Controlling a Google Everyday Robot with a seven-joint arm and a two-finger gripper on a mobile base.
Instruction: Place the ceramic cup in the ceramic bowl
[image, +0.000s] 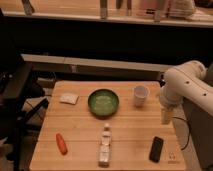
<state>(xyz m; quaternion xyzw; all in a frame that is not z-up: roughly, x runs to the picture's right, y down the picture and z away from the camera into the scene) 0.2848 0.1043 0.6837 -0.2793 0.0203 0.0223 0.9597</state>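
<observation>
Wooden table (130, 131) in front of me, dark shelving behind it. The ceramic bowl (103, 102) sits about mid-table, slightly toward the far side: green, dark rim, lighter inside. The ceramic cup (141, 95) stands upright on the table just right of the bowl, near it but not touching, with a strip of bare wood between them. So the cup is on the table, not in the bowl. The white arm (186, 85) comes in from the right, bent over the table's right edge. The gripper (166, 117) hangs pointing down at that edge, right of the cup and a bit nearer the front, apart from the cup. Can't tell how far the gripper is open or whether it has hold of anything. Other items: flat white packet (69, 98) left of the bowl, orange carrot-like piece (61, 143) front left, pale labelled bottle (104, 146) lying on its side front centre with its cap toward the bowl, black slab-shaped device (156, 149) front right, nearer the front than the gripper
</observation>
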